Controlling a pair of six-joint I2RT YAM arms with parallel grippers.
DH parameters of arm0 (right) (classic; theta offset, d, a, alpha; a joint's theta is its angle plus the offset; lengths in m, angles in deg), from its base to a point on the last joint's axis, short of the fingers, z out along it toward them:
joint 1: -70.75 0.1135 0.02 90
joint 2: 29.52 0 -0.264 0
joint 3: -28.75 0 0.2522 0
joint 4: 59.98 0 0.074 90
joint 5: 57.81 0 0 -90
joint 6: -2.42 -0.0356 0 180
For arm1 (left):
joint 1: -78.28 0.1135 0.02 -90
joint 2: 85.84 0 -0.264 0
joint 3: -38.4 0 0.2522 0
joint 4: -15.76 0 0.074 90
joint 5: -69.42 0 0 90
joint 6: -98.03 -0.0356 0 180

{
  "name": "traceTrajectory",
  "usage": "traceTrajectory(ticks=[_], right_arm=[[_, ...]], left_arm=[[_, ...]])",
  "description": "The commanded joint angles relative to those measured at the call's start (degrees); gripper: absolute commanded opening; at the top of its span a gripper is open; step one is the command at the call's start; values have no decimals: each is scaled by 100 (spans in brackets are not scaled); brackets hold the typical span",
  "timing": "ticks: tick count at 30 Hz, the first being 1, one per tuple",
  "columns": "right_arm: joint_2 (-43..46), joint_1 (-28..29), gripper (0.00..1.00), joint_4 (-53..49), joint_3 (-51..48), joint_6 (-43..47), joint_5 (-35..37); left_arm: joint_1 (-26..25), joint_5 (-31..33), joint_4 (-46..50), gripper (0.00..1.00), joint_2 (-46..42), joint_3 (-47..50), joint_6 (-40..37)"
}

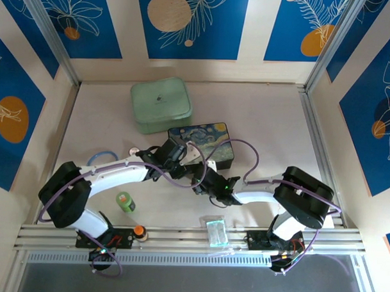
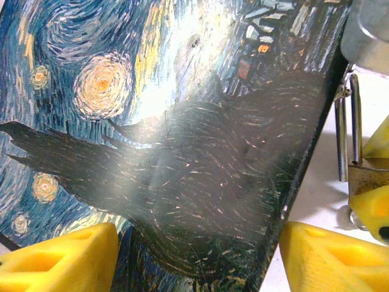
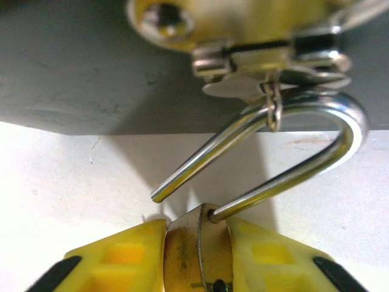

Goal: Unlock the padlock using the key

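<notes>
The padlock (image 3: 197, 249), a small brass body, sits clamped between my right gripper's yellow fingers (image 3: 121, 255). Its silver shackle (image 3: 340, 140) is sprung open: one leg stays in the body, the other ends free above the table. The shackle's bend still hangs through the metal clasp (image 3: 273, 61) of the starry-night box (image 1: 201, 140). My left gripper (image 2: 194, 261) is open, its fingers (image 2: 55, 261) spread over the box lid (image 2: 182, 152) near its front edge. The padlock (image 2: 364, 176) also shows beside that edge. The key is hidden.
A mint-green case (image 1: 161, 105) lies behind the box. A small green bottle (image 1: 125, 202) stands near the left arm, a clear plastic box (image 1: 216, 231) and an orange knob (image 1: 139, 231) on the front rail. Both arms (image 1: 257, 190) meet at the box's front.
</notes>
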Motion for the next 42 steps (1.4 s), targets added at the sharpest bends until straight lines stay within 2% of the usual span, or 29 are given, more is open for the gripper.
traceTrajectory(ticks=[1,4,8,11,15,18,20,23,29,31,37,42], right_arm=[[-127,21,23,148,-403,-297,-597],[-15,7,22,585,-729,-509,-711],[123,-191,15,1350,-1168,-562,-1008],[173,-276,14,1786,-1395,-665,-1110],[139,-211,13,2662,-1805,-994,-823],[-70,-211,10,3145,-1803,-1042,-846],[-246,-174,6,3683,-1851,-1138,-723],[-501,-172,6,4513,-1939,-1287,-545],[-705,-324,6,5420,-2035,-1689,-515],[-749,-477,6,5693,-2049,-1990,-639],[-1122,-1038,5,6590,-2067,-2790,-1245],[-1256,-1157,5,6905,-2093,-2797,-1365]], left_arm=[[-58,400,677,70,356,-121,87],[-76,493,839,68,514,-244,79],[-158,593,924,67,626,-274,76],[-198,893,1066,58,649,-336,312],[-245,755,1206,56,697,-344,162],[-351,765,1525,49,900,-501,10],[-449,837,1692,48,1045,-596,-25],[-471,771,1740,48,1107,-639,85],[-530,744,1717,46,1106,-529,50],[-541,783,1713,42,1112,-504,40],[-555,872,1574,42,1064,-391,63],[-559,819,1534,42,995,-307,55]])
